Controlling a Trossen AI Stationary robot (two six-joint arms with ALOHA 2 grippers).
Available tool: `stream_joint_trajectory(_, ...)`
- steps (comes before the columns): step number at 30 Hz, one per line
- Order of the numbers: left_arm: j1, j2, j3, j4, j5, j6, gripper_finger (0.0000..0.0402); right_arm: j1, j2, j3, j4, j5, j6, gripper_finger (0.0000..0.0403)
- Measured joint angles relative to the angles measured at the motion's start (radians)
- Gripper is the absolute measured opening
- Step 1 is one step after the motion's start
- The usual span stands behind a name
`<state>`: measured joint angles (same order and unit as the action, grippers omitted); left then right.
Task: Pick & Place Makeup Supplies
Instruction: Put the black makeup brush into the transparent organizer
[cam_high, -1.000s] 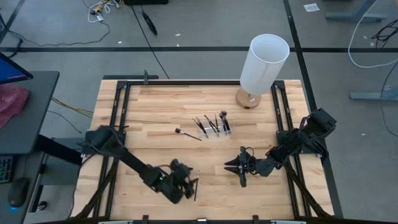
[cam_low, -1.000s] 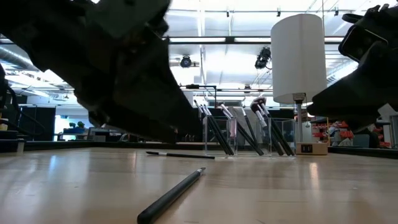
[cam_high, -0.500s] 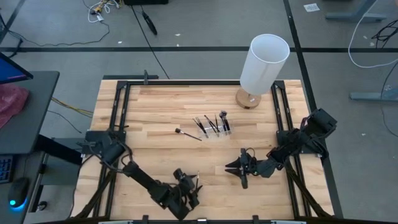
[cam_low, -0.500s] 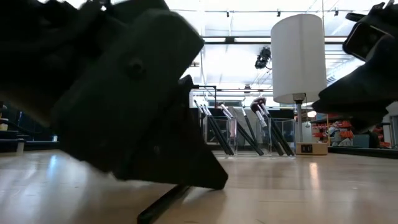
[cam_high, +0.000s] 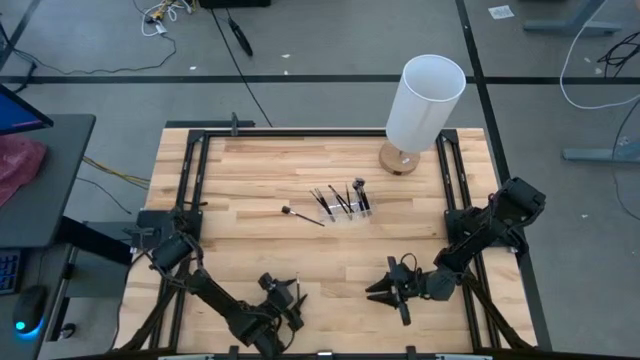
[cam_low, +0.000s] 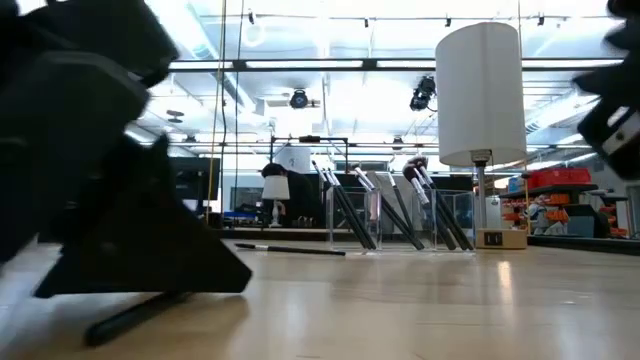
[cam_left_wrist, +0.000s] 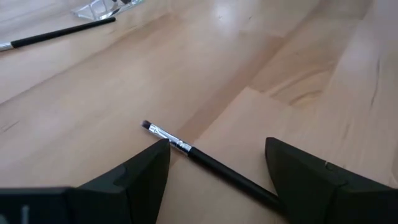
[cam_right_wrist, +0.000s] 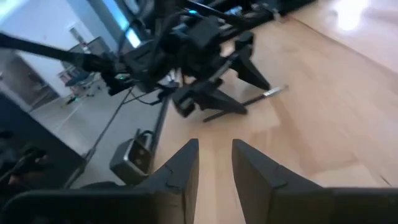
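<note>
Left gripper (cam_left_wrist: 214, 165) hung low, fingers spread apart, brush (cam_left_wrist: 208, 163) lying between them on the table (cam_left_wrist: 93, 87).

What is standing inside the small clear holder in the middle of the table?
Several dark-handled makeup brushes lean inside the clear holder, with their bristle tips upward. Their exact number is hard to count because they overlap. One more brush lies on the table beside the holder, outside it.
</note>
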<state>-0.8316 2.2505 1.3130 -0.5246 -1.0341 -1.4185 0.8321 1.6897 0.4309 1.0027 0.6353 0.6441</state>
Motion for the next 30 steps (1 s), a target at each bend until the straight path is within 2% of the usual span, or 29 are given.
stream_joint_trajectory(6,-0.02,-0.018,-0.035,-0.002,0.023,-0.005,0.0265,0.008,0.0,0.034,-0.003,0.0,-0.093,0.01)
stream_joint_trajectory(11,-0.016,-0.054,-0.039,0.024,0.068,0.132,0.0248,-0.002,0.0,0.034,-0.01,0.011,-0.105,0.01)
stream_joint_trajectory(19,-0.002,-0.076,-0.041,0.168,0.155,0.353,0.0217,-0.004,0.0,0.034,-0.018,0.012,-0.104,0.01)
stream_joint_trajectory(26,-0.013,-0.128,-0.044,0.182,0.173,0.382,0.0209,-0.004,0.0,0.034,-0.029,0.012,-0.087,0.01)
stream_joint_trajectory(30,-0.034,-0.186,-0.041,0.178,0.108,0.32,0.0209,-0.003,0.0,0.034,-0.042,0.011,-0.072,0.01)
